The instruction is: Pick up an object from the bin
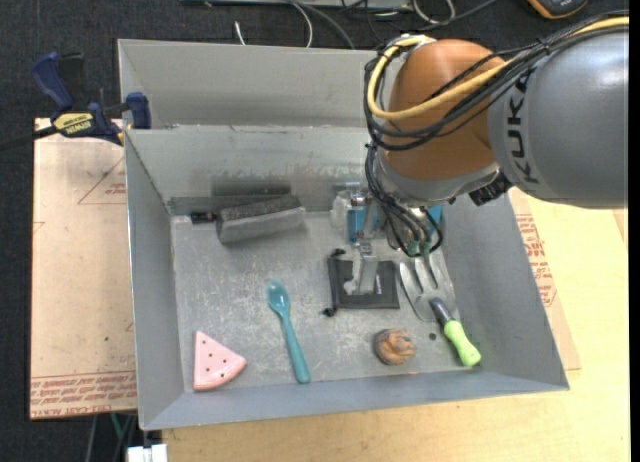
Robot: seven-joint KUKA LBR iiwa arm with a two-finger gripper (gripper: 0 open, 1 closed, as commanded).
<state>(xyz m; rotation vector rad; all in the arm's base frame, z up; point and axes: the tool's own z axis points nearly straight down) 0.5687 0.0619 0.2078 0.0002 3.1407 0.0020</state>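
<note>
My gripper (pixel 364 253) hangs below the orange cover in the right half of the bin, directly over a flat black angular piece (pixel 362 290) lying on the floor. Its lower end is at or just above the top of that piece. To the right lies a metal tool with a green handle (pixel 452 332), pointing toward the front right corner. A small brown rounded lump (pixel 395 347) rests just in front of the black piece.
A light blue plastic spoon (pixel 289 334) lies front centre. A pink triangular wedge with dots (pixel 216 362) sits in the front left corner. A grey rectangular block (pixel 259 218) lies by the back wall. The arm reaches in from the right.
</note>
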